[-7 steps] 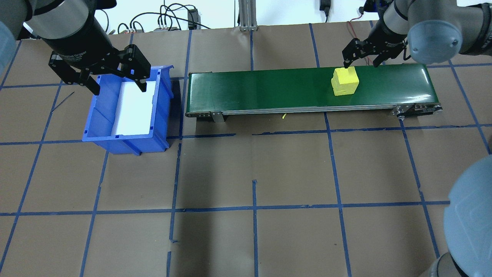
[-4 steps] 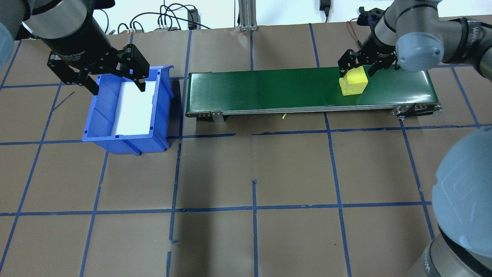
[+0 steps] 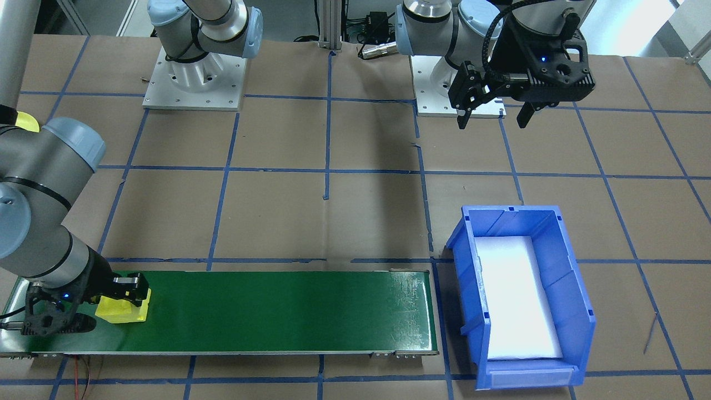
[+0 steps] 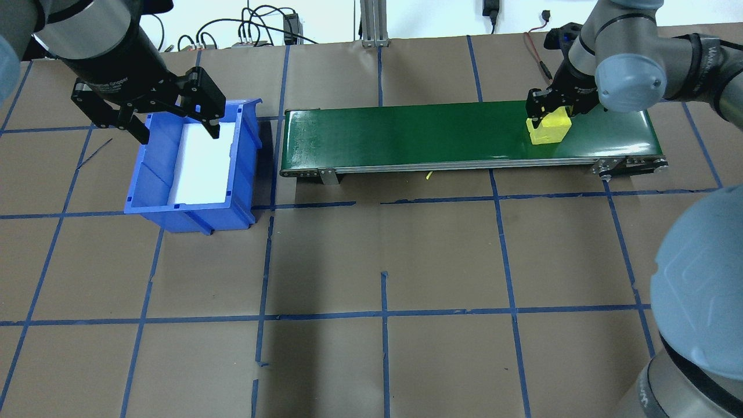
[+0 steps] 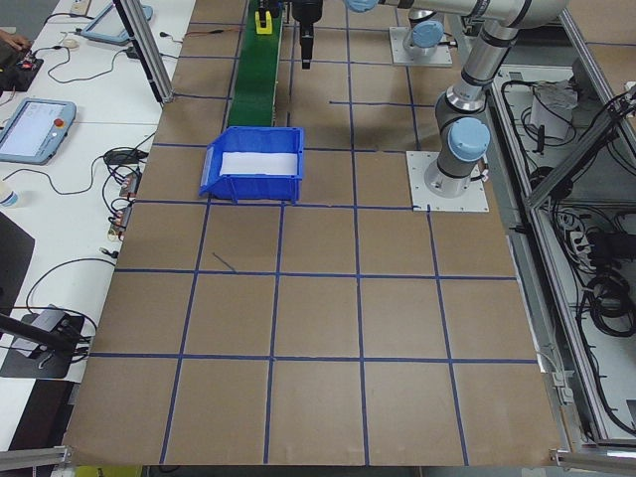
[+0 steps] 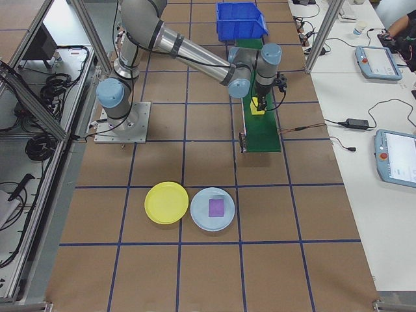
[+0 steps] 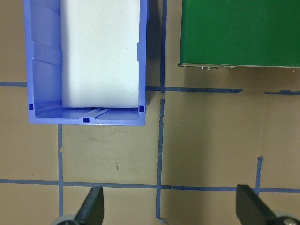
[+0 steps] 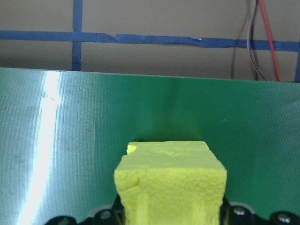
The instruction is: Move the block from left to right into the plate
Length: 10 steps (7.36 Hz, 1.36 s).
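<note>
The block (image 4: pixel 549 130) is a yellow foam cube standing near the right end of the green conveyor belt (image 4: pixel 406 133). My right gripper (image 4: pixel 552 111) has come down over it, a finger against each side, shut on it. In the front-facing view the block (image 3: pixel 121 312) shows beside the gripper's black fingers. The right wrist view has the block (image 8: pixel 171 183) filling the bottom centre. The yellow plate (image 6: pixel 166 202) lies on the table beyond the belt's right end, apart from the block. My left gripper (image 4: pixel 179 133) hangs open over the blue bin (image 4: pixel 248 157), holding nothing.
The blue bin (image 3: pixel 577 300) with a white liner stands off the belt's left end. A pale blue plate (image 6: pixel 212 209) with a purple square on it lies next to the yellow plate. Cables and a red wire (image 4: pixel 537 55) lie behind the belt.
The block rode the belt to the right. My right gripper followed it, came down around it and narrowed onto its sides. The left arm stayed still.
</note>
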Motion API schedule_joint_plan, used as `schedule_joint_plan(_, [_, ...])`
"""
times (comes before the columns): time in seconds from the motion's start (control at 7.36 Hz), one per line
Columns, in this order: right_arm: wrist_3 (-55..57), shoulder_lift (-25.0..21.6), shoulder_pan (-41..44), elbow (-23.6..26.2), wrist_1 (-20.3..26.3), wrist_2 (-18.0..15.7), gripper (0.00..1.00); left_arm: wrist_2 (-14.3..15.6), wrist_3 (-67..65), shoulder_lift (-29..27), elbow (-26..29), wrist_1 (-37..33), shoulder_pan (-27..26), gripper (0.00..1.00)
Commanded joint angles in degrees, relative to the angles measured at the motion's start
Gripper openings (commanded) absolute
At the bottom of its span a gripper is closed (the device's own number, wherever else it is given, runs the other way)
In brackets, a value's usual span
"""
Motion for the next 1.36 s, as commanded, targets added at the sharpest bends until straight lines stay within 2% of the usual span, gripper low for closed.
schedule_joint_plan(0.0, [-1.7,-0.4,-8.3,-0.1,0.2,-4.3,0.3,-0.3,-0.2,0.0,0.0,0.0,0.0,1.0])
schedule_joint_plan(0.14, [-7.4,-0.4,-15.2,0.0,0.0,-4.5,0.3,-0.1,-0.2,0.0,0.1,0.0,-0.2,1.0])
schedule_joint_plan(0.41, [-13.4,-1.4,-28.6,0.1,0.2,-9.2,0.3,-0.2,-0.2,0.0,0.0,0.0,-0.2,1.0])
schedule_joint_plan(0.54, [-21.4,-2.4,-36.3,1.7,1.8,-8.7,0.28,-0.3,-0.2,0.0,-0.1,0.0,-0.2,1.0])
schedule_joint_plan(0.68, [-24.7,-5.5,-43.8,6.8,3.7,-8.4,0.26,-0.5,-0.2,0.0,-0.1,0.1,-0.2,1.0])
schedule_joint_plan(0.82, [-29.5,-11.8,-49.4,13.8,3.4,-8.4,0.26,-0.5,-0.2,0.0,-0.1,0.1,-0.2,1.0])
schedule_joint_plan(0.95, [-34.2,-16.7,-53.0,18.4,0.4,-8.4,0.26,-0.5,-0.2,0.0,-0.2,0.0,-0.1,1.0])
schedule_joint_plan(1.09, [-38.4,-16.8,-57.0,21.1,-0.4,-8.3,0.27,-0.5,-0.2,0.0,-0.3,0.0,-0.1,1.0])
schedule_joint_plan(1.22, [-45.3,-16.8,-59.1,22.4,-1.9,-5.7,0.28,-0.5,-0.2,0.0,-0.3,0.0,-0.1,1.0])
